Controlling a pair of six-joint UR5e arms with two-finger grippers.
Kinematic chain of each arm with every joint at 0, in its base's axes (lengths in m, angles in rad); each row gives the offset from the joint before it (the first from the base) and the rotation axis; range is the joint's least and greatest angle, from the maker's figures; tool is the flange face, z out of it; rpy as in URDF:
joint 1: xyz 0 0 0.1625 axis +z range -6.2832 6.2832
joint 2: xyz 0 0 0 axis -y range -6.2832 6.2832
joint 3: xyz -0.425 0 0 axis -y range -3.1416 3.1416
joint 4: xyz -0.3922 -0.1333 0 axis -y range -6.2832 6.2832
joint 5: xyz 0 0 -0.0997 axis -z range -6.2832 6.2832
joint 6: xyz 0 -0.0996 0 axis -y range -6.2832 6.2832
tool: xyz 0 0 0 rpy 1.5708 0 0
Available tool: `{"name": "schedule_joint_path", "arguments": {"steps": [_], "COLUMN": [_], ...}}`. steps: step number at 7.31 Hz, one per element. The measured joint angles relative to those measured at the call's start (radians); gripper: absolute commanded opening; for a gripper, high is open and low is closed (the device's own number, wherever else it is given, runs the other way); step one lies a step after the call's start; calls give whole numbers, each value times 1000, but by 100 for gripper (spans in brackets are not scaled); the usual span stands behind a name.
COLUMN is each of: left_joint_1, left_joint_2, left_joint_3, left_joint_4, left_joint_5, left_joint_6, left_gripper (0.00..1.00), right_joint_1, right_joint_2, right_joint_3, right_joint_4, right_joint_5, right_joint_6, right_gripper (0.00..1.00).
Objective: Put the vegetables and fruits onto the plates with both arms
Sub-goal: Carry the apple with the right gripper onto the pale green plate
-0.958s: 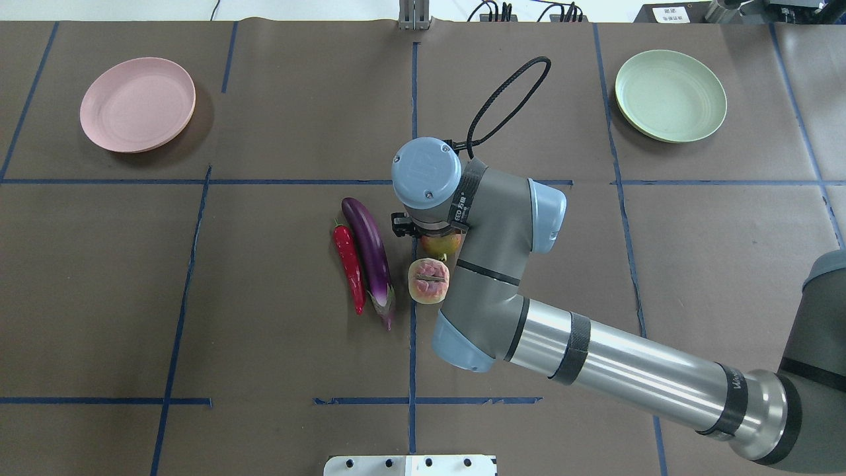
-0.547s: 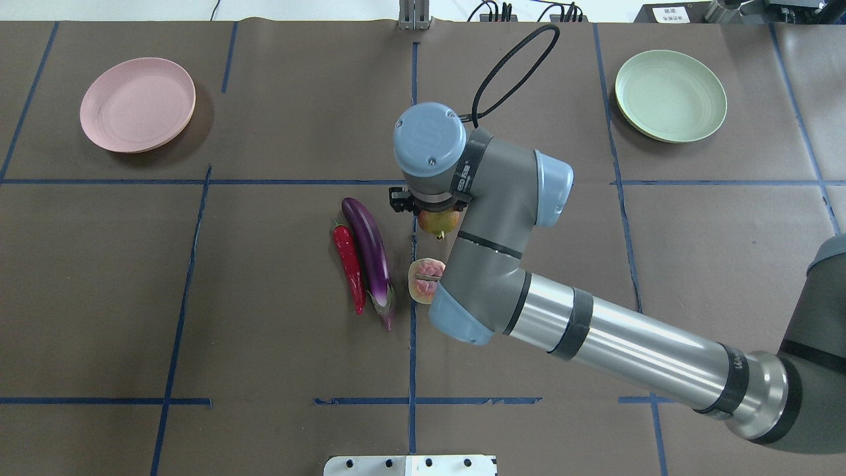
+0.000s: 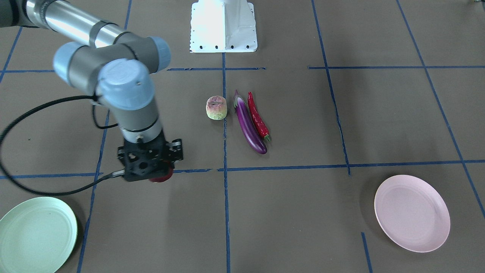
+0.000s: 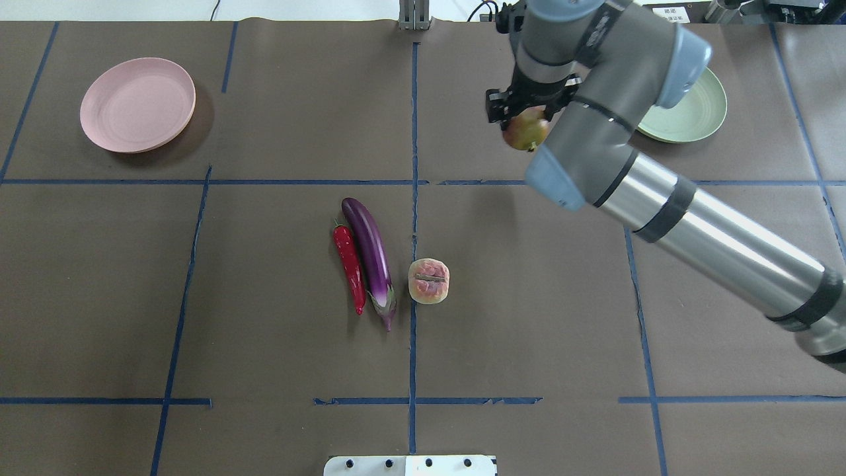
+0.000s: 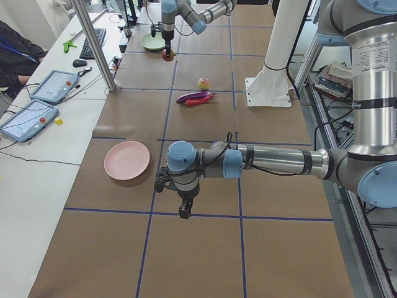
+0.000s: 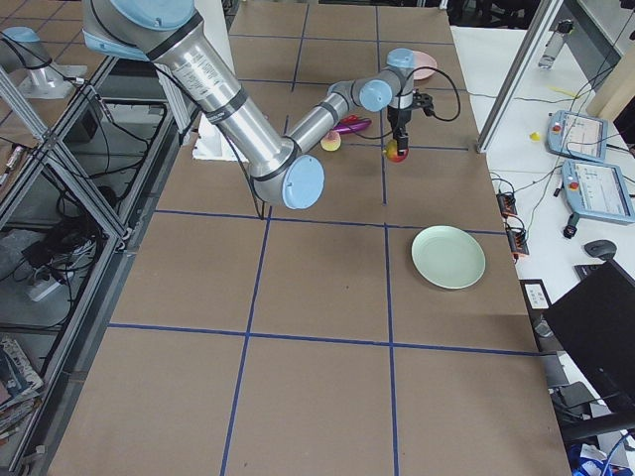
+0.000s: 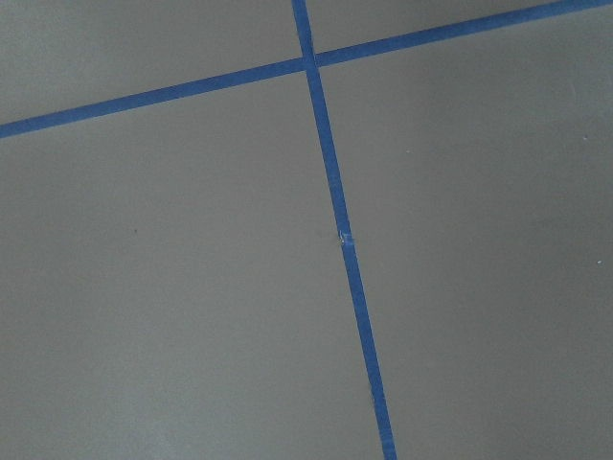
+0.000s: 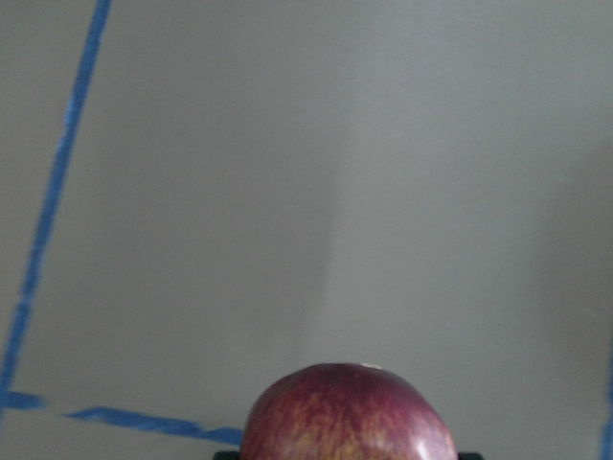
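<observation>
The right claw [image 4: 525, 122], gripping the apple [image 4: 527, 134], is now upper right near the mint plate [image 4: 700, 112], no longer centre; the apple looks dark red, yellow-streaked

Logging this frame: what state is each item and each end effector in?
right end effector, shut on the dark apple
dark apple, gripped, held above the table, short of the green plate
pale fruit, loose on the table
eggplant, lying beside the chili
chili, lying on the table
green plate, empty
pink plate, empty
left end effector, over bare table; open or shut cannot be told
</observation>
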Motion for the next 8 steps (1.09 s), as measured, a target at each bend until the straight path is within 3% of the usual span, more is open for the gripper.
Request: {"name": "schedule_joint_path", "arguments": {"steps": [2,4,5,7,8], "left_joint_1": [1,1,1,1,1], "left_joint_2": [0,0,1,1,1], "left_joint_3": [1,1,1,1,1], "left_joint_4": [1,2,3,4,3], "left_joint_5": [-1,0,0,-1,-1], "left_joint_6": [0,0,0,0,0], "left_gripper": [100,100,100,100,100], "right_joint_1": [180,276,289,289,283], "right_joint_2": [-87,-153,-169,-189,-193], "right_joint_3": [-67,-235,-323,-408,-428], "right_joint_4": [27,221,330,421,433], "right_joint_5": [134,221,237,244,243], "right_joint_6": [-311,-461,-479,-482,-479], "right_gripper": [0,3,20,100,100]}}
